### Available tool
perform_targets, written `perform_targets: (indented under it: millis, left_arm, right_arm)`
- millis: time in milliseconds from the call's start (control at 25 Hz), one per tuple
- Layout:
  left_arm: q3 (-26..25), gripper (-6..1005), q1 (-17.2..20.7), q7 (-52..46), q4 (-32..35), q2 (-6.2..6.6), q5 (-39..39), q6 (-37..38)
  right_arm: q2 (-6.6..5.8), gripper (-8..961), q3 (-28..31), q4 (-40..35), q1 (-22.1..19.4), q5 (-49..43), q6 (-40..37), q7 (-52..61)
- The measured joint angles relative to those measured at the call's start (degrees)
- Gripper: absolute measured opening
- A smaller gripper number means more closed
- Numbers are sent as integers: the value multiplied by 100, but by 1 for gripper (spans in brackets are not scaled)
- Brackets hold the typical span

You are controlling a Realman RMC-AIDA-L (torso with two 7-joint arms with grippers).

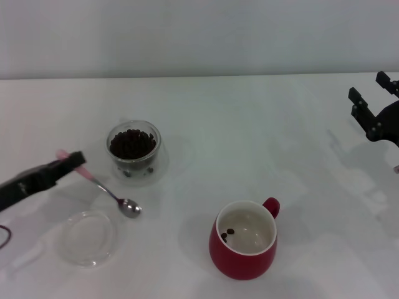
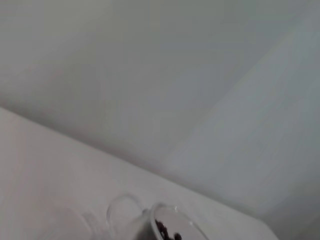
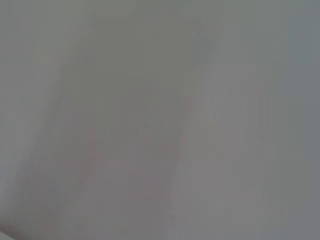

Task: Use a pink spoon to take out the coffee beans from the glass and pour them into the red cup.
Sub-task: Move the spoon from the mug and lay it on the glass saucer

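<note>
Your left gripper [image 1: 73, 163] grips the pink spoon [image 1: 106, 190].
Its bowl is empty; your right gripper [image 1: 369, 103] is parked, fingers apart.

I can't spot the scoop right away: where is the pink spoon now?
In the head view the pink spoon is on the robot's left, its handle held in the left gripper, its bowl low between the glass and the clear dish.

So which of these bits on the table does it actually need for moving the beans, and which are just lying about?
Needed for the job:
- pink spoon, handle end at the left gripper
- coffee beans
- glass holding the beans
- red cup, a few beans already inside

Just lying about:
- flat clear glass dish, near the spoon
- right gripper, open, off at the far right
</note>
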Motion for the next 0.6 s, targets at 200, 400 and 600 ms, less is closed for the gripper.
perform_targets:
  millis: [200, 400, 600]
  left_arm:
    - [-255, 132, 162, -41, 14, 261, -143, -287]
    - [-296, 132, 388, -109, 8, 384, -148, -257]
    - [-297, 131, 529, -147, -6, 397, -111, -256]
  right_arm:
    - [0, 569, 0, -7, -5, 94, 48, -15]
    - [0, 569, 0, -12, -6, 121, 48, -15]
    - [0, 569, 0, -32, 2, 134, 68, -19]
